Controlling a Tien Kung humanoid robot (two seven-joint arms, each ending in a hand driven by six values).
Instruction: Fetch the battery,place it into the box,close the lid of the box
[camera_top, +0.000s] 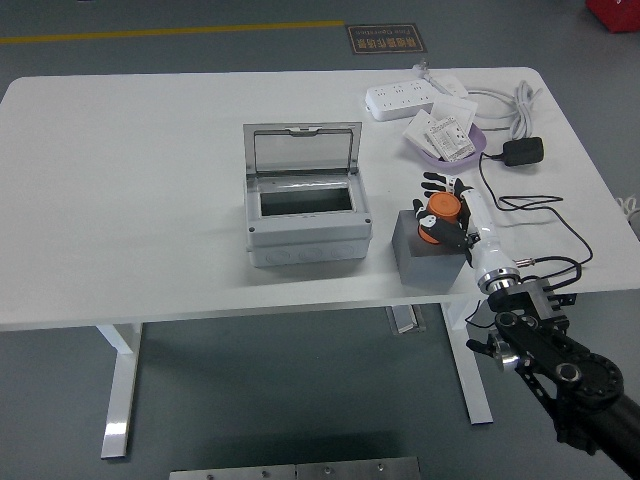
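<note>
Currently: right hand (447, 215), right of centre, fingers curled round orange battery (441, 210) above grey block (425, 262); grey box (307, 212) at frame centre, clear lid (303, 150) raised; white table (120, 180) beneath

Off to your far right on the white table (120, 200) there's a white power strip (405, 97) with its cable (500, 105), a purple bowl (478, 148) stuffed with white packets (445, 135), plus a black adapter (523, 152) just beside it.
</note>
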